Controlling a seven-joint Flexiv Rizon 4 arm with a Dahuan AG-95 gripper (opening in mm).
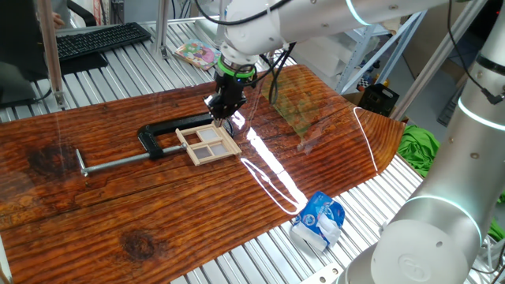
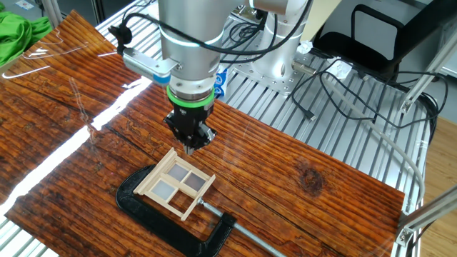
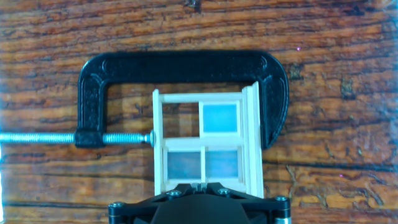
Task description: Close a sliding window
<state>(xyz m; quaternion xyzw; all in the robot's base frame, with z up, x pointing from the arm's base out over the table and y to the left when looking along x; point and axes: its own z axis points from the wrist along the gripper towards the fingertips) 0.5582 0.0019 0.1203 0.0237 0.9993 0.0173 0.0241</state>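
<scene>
The sliding window is a small pale wood frame with crossbars, lying flat on the wooden table and held in a black C-clamp. It also shows in the other fixed view and in the hand view, where an inner sash looks offset inside the frame. My gripper points straight down, fingers together, at the window's far edge. In the other fixed view the gripper has its tips well above that edge. In the hand view the gripper is over the frame's bottom rail. It does not touch.
The clamp wraps the window's far side, and its silver rod runs left. A white reflection loops over the table. A blue and white bag lies off the table's edge, a green cloth to the right, and a keyboard at the back.
</scene>
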